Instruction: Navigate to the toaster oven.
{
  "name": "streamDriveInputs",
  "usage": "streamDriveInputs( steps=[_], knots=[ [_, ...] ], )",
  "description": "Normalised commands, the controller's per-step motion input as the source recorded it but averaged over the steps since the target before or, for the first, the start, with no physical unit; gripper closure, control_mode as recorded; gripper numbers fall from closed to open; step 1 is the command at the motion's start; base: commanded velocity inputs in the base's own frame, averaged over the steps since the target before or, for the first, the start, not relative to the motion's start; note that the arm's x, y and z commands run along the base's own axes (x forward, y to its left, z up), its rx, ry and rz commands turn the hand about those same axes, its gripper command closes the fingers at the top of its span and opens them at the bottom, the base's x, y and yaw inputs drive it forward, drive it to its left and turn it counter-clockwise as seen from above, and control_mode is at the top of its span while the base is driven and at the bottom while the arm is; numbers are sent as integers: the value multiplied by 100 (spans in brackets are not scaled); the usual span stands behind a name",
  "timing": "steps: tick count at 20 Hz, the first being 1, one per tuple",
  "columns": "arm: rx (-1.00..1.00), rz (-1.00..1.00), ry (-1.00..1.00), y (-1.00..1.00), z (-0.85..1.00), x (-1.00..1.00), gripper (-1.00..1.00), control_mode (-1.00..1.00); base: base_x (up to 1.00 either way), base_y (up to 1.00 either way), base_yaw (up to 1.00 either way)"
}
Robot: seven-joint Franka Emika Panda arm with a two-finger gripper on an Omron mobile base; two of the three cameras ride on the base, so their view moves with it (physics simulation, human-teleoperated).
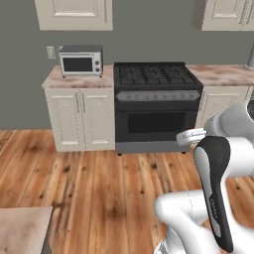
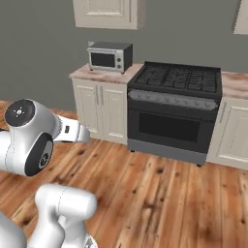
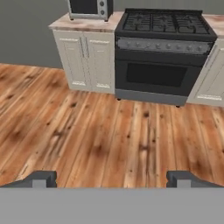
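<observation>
Toaster oven (image 1: 81,61) sits on counter (image 1: 79,81) beside stove (image 1: 156,104), seemingly empty; hand (image 3: 112,179) spread apart.

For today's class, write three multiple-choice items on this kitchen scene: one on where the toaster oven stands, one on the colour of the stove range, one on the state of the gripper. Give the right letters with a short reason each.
1. Where does the toaster oven stand?
A. On the counter left of the stove range
B. On top of the stove range
C. On the wooden floor

2. What colour is the stove range?
A. White
B. Black
C. Red

3. How does the gripper stand?
A. Shut on a cup
B. Shut on a cabinet handle
C. Open, holding nothing

Answers:
1. A: it sits on the counter above the cream cabinet doors, beside the range's left edge.
2. B: its cooktop, grates and oven door are black, with a grey control strip.
3. C: in the hand view the two fingertips sit wide apart over bare floor.
</observation>
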Motion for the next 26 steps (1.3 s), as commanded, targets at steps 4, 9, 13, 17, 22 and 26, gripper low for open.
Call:
streamDriveInputs(
  steps=[4, 9, 13, 17, 22, 26],
  knots=[
    [0, 0, 0, 0, 0, 0, -100, 100, 100, -14, 0],
    [0, 0, 0, 0, 0, 0, -100, 100, 100, 0, 0],
    [0, 0, 0, 0, 0, 0, -100, 100, 100, 0, 0],
    [0, 0, 0, 0, 0, 0, -100, 100, 100, 0, 0],
    [0, 0, 0, 0, 0, 0, -100, 100, 100, 69, -10],
    [0, 0, 0, 0, 0, 0, -100, 100, 100, 100, -15]
  ],
)
